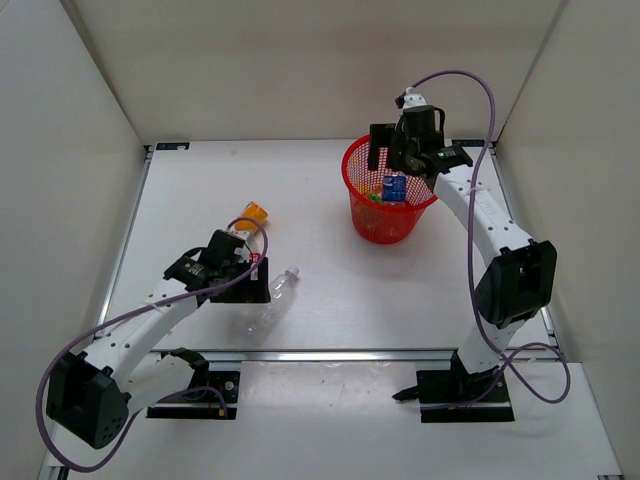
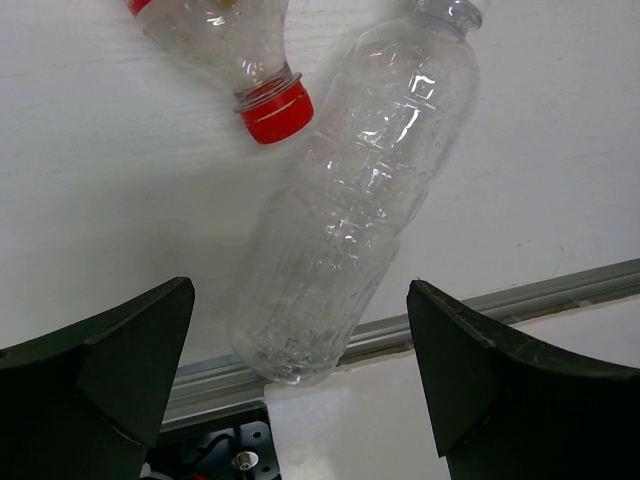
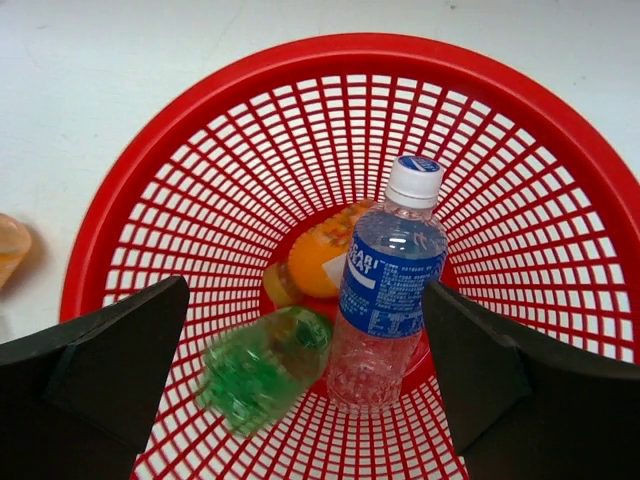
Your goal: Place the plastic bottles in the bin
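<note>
The bin (image 1: 362,215) is a red mesh basket at the back right of the table. Over it hangs my right gripper (image 1: 412,165), open and holding nothing. In the right wrist view, the bin (image 3: 350,50) holds a blue-labelled clear bottle (image 3: 385,285), an orange bottle (image 3: 320,260) and a blurred green bottle (image 3: 262,370), all below the right gripper (image 3: 305,290). My left gripper (image 2: 300,288) is open above the base of a plain clear bottle (image 2: 360,200) lying on the table. A red-capped clear bottle (image 2: 272,108) lies just beyond it. Another orange bottle (image 1: 255,213) lies behind the left gripper (image 1: 245,285).
White walls enclose the table on three sides. A metal rail (image 2: 560,290) runs across the table just nearer me than the plain clear bottle (image 1: 275,300). Both arm bases (image 1: 460,385) are bolted at the near edge.
</note>
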Action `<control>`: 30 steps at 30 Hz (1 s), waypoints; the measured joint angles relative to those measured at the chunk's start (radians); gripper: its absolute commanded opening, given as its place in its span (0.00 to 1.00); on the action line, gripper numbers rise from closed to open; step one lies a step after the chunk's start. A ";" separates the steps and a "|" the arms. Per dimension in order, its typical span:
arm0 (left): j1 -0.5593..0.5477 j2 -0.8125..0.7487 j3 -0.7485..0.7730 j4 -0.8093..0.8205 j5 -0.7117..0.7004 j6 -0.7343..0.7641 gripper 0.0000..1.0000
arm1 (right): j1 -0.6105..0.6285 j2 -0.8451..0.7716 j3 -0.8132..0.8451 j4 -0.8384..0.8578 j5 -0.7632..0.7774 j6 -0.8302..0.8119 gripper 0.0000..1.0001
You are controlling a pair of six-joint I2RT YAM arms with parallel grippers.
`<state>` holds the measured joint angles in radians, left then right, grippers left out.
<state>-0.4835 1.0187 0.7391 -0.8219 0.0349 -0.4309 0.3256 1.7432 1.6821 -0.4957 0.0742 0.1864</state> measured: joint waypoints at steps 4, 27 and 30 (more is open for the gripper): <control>-0.014 0.061 0.000 0.034 0.011 0.017 0.99 | -0.021 -0.073 -0.020 -0.014 -0.046 -0.003 0.99; -0.241 0.360 0.095 0.134 0.050 0.024 0.38 | -0.346 -0.845 -0.702 -0.023 -0.208 0.071 0.99; -0.241 0.342 0.172 0.098 0.063 0.020 0.38 | -0.450 -0.894 -0.768 -0.056 -0.222 0.077 0.99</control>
<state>-0.7242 1.3605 0.9115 -0.7238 0.0978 -0.4110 -0.1246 0.8494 0.9138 -0.5522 -0.1478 0.2634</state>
